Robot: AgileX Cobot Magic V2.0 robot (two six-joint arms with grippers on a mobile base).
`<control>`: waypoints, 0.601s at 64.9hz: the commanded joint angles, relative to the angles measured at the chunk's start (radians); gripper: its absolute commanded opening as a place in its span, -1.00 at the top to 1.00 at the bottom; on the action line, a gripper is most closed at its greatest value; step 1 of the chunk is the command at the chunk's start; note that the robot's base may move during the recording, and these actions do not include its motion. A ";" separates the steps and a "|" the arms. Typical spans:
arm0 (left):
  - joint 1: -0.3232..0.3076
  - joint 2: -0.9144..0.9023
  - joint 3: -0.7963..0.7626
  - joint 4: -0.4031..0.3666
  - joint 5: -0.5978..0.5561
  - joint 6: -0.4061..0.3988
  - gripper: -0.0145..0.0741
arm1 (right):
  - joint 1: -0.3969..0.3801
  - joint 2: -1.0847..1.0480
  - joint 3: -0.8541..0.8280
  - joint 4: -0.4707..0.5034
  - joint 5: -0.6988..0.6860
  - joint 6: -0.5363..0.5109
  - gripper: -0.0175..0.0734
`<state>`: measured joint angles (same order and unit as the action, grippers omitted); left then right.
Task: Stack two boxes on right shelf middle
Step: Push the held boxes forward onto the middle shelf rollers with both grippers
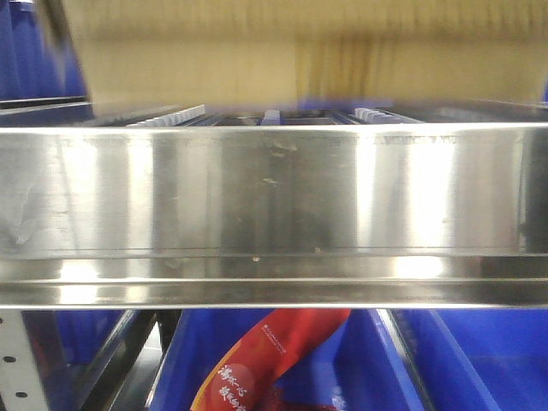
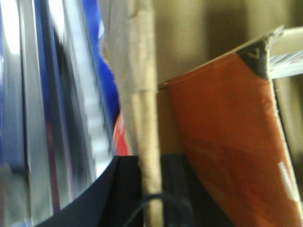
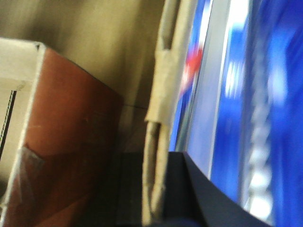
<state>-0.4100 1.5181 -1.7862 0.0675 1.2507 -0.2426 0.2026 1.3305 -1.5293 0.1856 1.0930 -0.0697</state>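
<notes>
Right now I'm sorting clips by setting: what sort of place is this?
Probably a warehouse or stockroom. A steel shelf with roller rails fills the front view, a cardboard box sits above it, and blue bins sit on the tier below.

In the front view the cardboard box (image 1: 300, 51) is above the shelf (image 1: 274, 197), over its roller rails (image 1: 175, 116) just behind the front lip, and spans nearly from the left edge to the right edge; whether it touches the rails cannot be told. Below the shelf a bin (image 1: 479, 360) holds a printed bag (image 1: 265, 360) near the middle. In each wrist view a second box (image 2: 227, 142) (image 3: 66, 142) lies inside the cardboard box, close to its side wall (image 2: 144, 118) (image 3: 163, 94), with the shelf's metal beyond that wall.
</notes>
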 commanded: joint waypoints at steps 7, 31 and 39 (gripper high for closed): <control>0.004 0.008 0.040 0.035 -0.030 0.001 0.82 | -0.009 -0.005 0.019 -0.022 -0.036 -0.017 0.71; 0.004 -0.020 0.037 0.031 -0.030 0.001 -0.67 | -0.009 -0.033 0.017 -0.022 -0.061 -0.017 -0.63; 0.004 -0.062 0.037 0.022 -0.030 0.001 -0.46 | -0.009 -0.082 0.017 -0.022 -0.084 -0.017 -0.52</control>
<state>-0.4081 1.5014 -1.7481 0.1005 1.2249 -0.2426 0.1994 1.2887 -1.5076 0.1698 1.0329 -0.0780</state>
